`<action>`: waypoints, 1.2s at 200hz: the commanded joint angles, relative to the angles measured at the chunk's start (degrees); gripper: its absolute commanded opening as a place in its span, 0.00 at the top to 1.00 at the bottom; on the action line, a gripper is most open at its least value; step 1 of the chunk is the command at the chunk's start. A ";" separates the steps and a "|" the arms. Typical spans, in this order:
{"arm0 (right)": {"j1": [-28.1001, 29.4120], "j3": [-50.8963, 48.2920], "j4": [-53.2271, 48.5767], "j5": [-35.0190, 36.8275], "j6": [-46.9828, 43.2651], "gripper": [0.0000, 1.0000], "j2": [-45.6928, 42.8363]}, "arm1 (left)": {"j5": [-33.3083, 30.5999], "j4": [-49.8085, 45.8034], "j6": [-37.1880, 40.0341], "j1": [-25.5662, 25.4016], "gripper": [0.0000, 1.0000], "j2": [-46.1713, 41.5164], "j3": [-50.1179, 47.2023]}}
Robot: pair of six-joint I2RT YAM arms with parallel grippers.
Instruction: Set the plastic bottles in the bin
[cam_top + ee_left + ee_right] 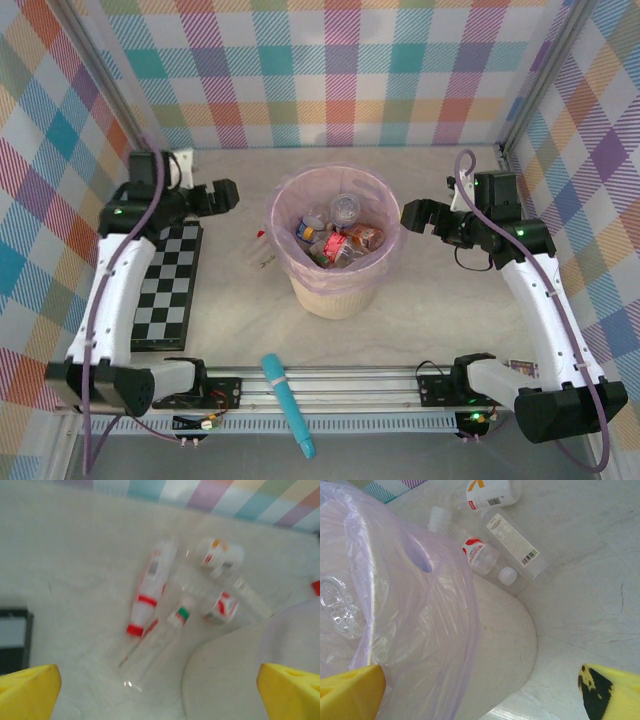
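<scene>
Bottles (338, 237) lay heaped inside the bin (335, 295), which stood mid-table with its pink bag (283, 215) folded over the rim. From the top camera I made out loose bottles (263, 258) on the table (450, 325) just beside the bin's left side, with a small red cap on one of them. My left wrist camera looked down on that cluster, somewhat blurred: a red-capped bottle (149, 587) lying flat, a green-labelled bottle (170, 630) beside it, an orange-marked bottle (220, 555) farther off, and a red-and-white bottle (222, 605) close to the bin wall. The left gripper (228, 193) hung left of the bin, near the checkerboard's (170, 285) far end; its jaws were spread wide, the yellow fingertips (27, 692) at the frame's bottom corners with nothing between them. The right gripper (408, 213) hovered just off the bin's right rim, jaws likewise wide apart and empty, its yellow fingertips (350, 692) low beside the bag. Through that wrist camera I saw a clear bottle (337, 610) lying in the bag, and past the bin a barcode-labelled bottle (515, 542) on the table. A teal stick (288, 400) lay across the rail (360, 385) at the near edge.
</scene>
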 commanded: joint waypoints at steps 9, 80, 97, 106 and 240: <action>-0.09 1.76 0.25 -1.99 -0.81 0.01 0.28 | 3.94 10.91 -6.08 0.50 0.03 1.14 -10.08; -0.07 1.37 0.72 -2.11 -0.21 0.02 0.81 | -1.11 16.95 0.06 -8.57 0.00 15.01 -13.94; -0.07 1.36 0.18 -1.71 -0.31 0.01 0.63 | -3.39 16.40 1.69 -10.48 0.00 18.97 -12.51; -0.07 1.44 -0.23 -1.06 -0.43 0.02 0.48 | -4.19 16.66 2.66 -11.08 0.00 20.64 -12.19; -0.09 1.85 -1.26 0.27 -0.30 0.01 0.63 | -7.10 20.65 4.62 -12.24 0.22 28.85 -13.78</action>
